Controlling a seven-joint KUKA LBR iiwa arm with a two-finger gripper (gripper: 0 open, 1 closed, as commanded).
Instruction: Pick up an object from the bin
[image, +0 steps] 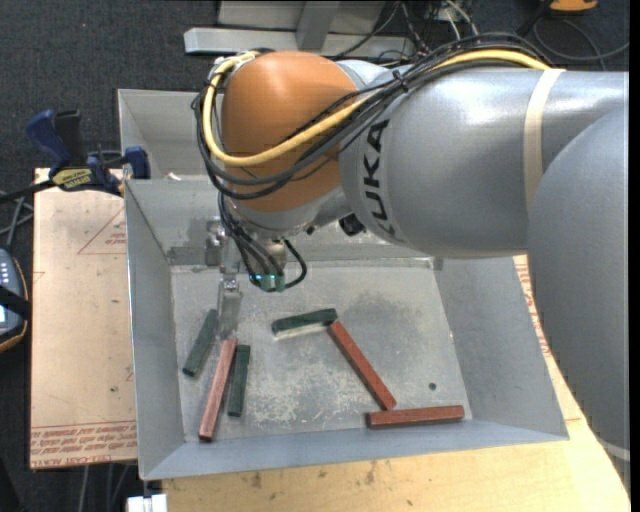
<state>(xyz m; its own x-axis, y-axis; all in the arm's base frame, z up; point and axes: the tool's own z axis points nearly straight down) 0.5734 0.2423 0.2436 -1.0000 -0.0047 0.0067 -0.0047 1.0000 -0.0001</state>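
Jaws are showing too little to tell wide or narrow, and I am worrying the gripper (231, 308), by the leftmost dark green stick (200, 346) in the bin (150, 320), is going to shove it away.

Only one word reads — KUKA — on the grey arm (470, 150).
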